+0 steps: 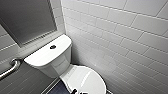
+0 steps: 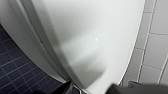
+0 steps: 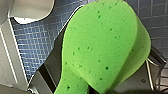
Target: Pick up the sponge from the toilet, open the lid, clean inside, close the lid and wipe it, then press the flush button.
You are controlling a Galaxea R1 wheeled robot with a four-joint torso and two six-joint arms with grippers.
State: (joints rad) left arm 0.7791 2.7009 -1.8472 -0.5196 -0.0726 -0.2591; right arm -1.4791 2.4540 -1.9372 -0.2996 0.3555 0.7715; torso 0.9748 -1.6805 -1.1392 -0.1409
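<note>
One white toilet (image 1: 67, 67) is seen in the head view, set against a wall (image 1: 120, 32) of white tiles, with its tank (image 1: 47, 55) lying at about ten o'clock from the lid (image 1: 86, 80). The lid is down, closed over the bowl, and its glossy top is turned to the camera. A round dark flush button (image 1: 52, 46) is set in the middle of the tank's top. At nine o'clock from the tank a metal grab bar (image 1: 10, 69) is fixed to the grey side wall, and at eleven o'clock a dull grey framed panel (image 1: 25, 20) is mounted above it. At six o'clock from the lid, by its near rim, a small dark robot part (image 1: 75, 91) is seen; which arm it belongs to cannot be told. The green sponge (image 3: 100, 47) is shown large in the right wrist view, bent so that two rounded lobes lie one behind the other. Its narrow end is pinched by the right gripper (image 3: 96, 83), whose grey metal is seen on both sides of it, the fingertips being hidden by the sponge. Behind it a floor (image 3: 35, 42) of small dark blue tiles is shown. In the left wrist view the lid's smooth white surface is seen from close by, between the blue floor and the white wall tiles. Dark parts of the left gripper (image 2: 92, 90) are seen near the lid's edge, and its fingers are spread.
</note>
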